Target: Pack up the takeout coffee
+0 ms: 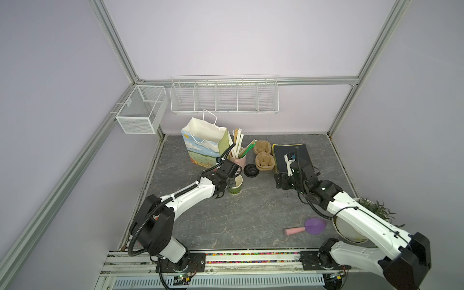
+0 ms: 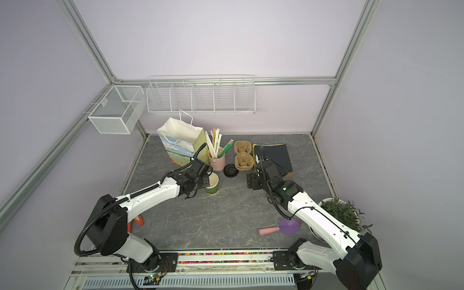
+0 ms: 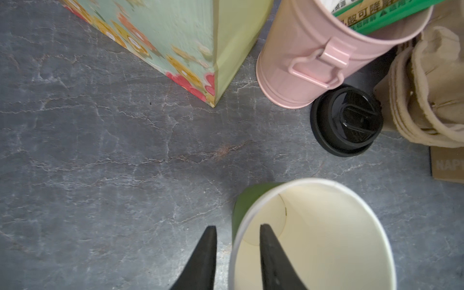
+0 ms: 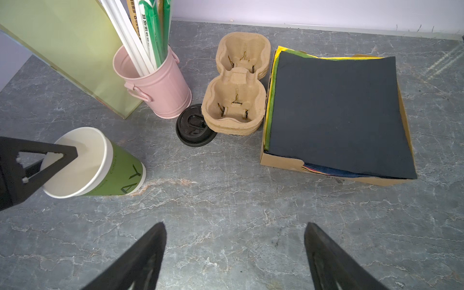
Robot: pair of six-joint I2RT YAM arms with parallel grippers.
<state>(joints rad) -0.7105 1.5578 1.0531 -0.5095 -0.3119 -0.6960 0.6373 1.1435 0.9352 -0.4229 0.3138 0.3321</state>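
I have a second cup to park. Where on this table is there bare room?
Widest bare patch: the middle of the table, between the green cup, the right claw and the purple scoop. A narrower strip lies between the napkin box and the right wall. Crowded: the back row, where paper bag, pink bucket, black lid and cup carriers stand close together.

I see the cup (image 4: pixel 120 173) as smooth paper, matt green outside, white within. The lid (image 4: pixel 193 128) looks like glossy black plastic, the bucket (image 4: pixel 163 93) smooth pink-painted metal, the carriers (image 4: pixel 236 105) rough moulded pulp, the bag (image 3: pixel 175 37) matt printed paper, the table (image 4: pixel 226 200) a matt, stone-veined slab.
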